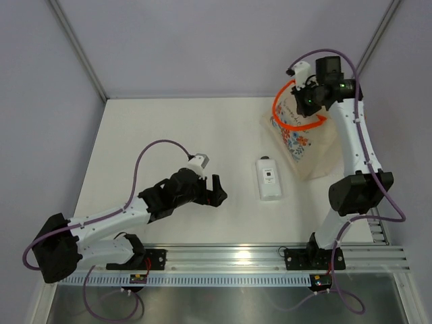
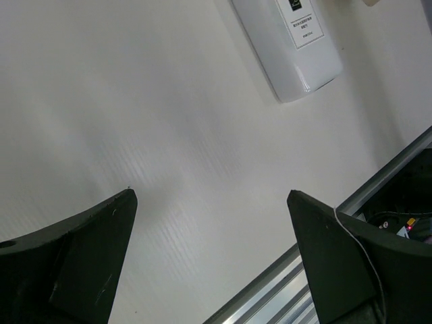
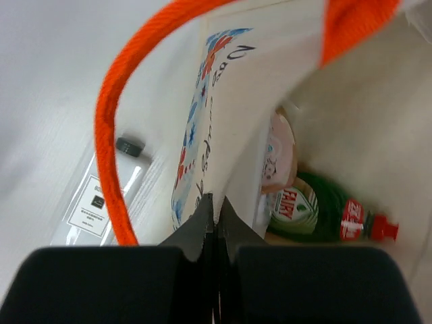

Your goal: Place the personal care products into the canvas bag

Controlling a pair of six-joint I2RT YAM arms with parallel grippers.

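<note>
The canvas bag (image 1: 305,147) stands at the back right, beige with a floral print and orange handles (image 1: 297,125). My right gripper (image 1: 307,101) is above its mouth, shut on the bag's cloth rim (image 3: 229,101). The wrist view shows its jaws (image 3: 216,204) pinching the cloth wall. Inside lie the green red-capped bottle (image 3: 317,214) and a peach tube (image 3: 277,155). The flat white rectangular bottle (image 1: 268,179) lies on the table left of the bag, also in the left wrist view (image 2: 290,47) and the right wrist view (image 3: 101,199). My left gripper (image 1: 216,192) hovers open left of this bottle, nothing between its fingers (image 2: 210,196).
A metal rail (image 1: 236,256) runs along the table's near edge, seen close below my left gripper (image 2: 378,182). Grey walls enclose the table at the back and sides. The right arm's elbow (image 1: 354,192) rises just right of the bag.
</note>
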